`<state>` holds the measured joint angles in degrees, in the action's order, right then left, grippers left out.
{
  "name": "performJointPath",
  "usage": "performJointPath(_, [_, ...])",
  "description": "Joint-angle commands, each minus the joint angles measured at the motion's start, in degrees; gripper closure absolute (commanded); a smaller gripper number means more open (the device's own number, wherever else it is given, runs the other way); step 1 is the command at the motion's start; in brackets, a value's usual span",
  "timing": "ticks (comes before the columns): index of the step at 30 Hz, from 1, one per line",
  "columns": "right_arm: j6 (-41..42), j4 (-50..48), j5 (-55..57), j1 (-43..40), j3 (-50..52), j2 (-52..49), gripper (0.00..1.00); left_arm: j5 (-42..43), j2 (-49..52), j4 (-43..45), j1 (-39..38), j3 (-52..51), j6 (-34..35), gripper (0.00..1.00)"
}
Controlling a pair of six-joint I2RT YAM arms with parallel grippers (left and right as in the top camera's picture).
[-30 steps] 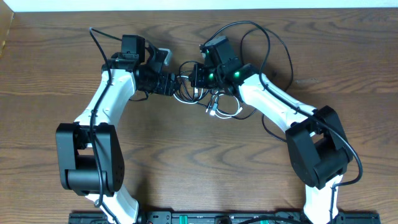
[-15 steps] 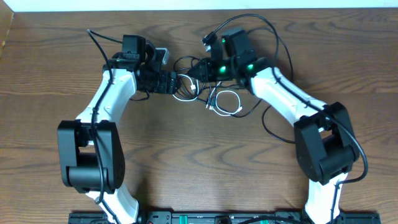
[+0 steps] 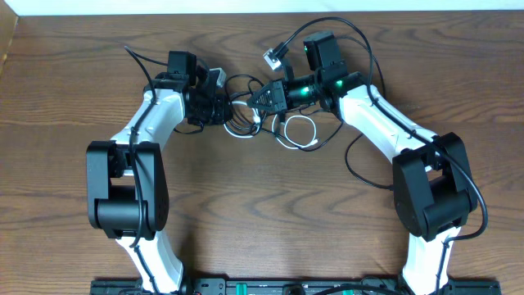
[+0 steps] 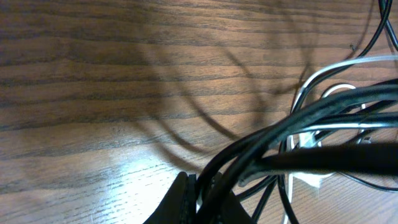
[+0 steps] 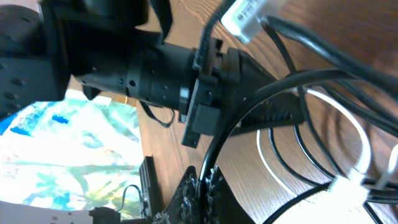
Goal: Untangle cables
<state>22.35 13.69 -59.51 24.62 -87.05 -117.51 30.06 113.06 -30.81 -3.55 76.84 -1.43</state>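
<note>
The cables lie knotted at the table's back middle, black strands (image 3: 244,123) between the two grippers and a white loop (image 3: 304,131) just right of them. My left gripper (image 3: 232,111) is shut on a bundle of black cables (image 4: 311,115), its jaws (image 4: 202,199) pinching them at the bottom of the left wrist view; a white cable (image 4: 323,71) runs behind. Facing it, my right gripper (image 3: 260,98) is shut on one black cable (image 5: 230,134), which rises from the jaws (image 5: 202,186). Its grey wrist camera sits raised behind.
Black arm wires (image 3: 360,49) arc over the back right of the table. A small grey object (image 3: 214,75) sits beside the left wrist. The left arm's black gripper body (image 5: 155,62) fills the upper left of the right wrist view. The table's back edge (image 3: 246,14) is near.
The left gripper has shut on the black cables. The right arm has risen and turned, still gripping its black cable.
</note>
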Motion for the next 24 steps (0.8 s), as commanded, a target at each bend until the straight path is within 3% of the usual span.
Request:
performJointPath(1, [-2.9, 0.4, -1.1, -0.8, -0.2, 0.2, 0.99, -2.9, 0.3, -0.2, -0.1, 0.2, 0.4, 0.92])
performJointPath(6, [-2.9, 0.2, -3.7, -2.9, -0.2, 1.2, 0.99, -23.4, 0.3, -2.4, -0.1, 0.2, 8.8, 0.92])
performJointPath(9, [-3.0, -1.4, -3.6, -3.2, -0.2, 3.2, 0.99, -29.3, 0.3, -3.3, -0.1, 0.2, 12.2, 0.92])
performJointPath(24, [-3.3, -2.5, 2.4, -6.9, -0.2, 22.5, 0.99, -29.7, 0.3, -3.7, 0.0, 0.2, 13.0, 0.92])
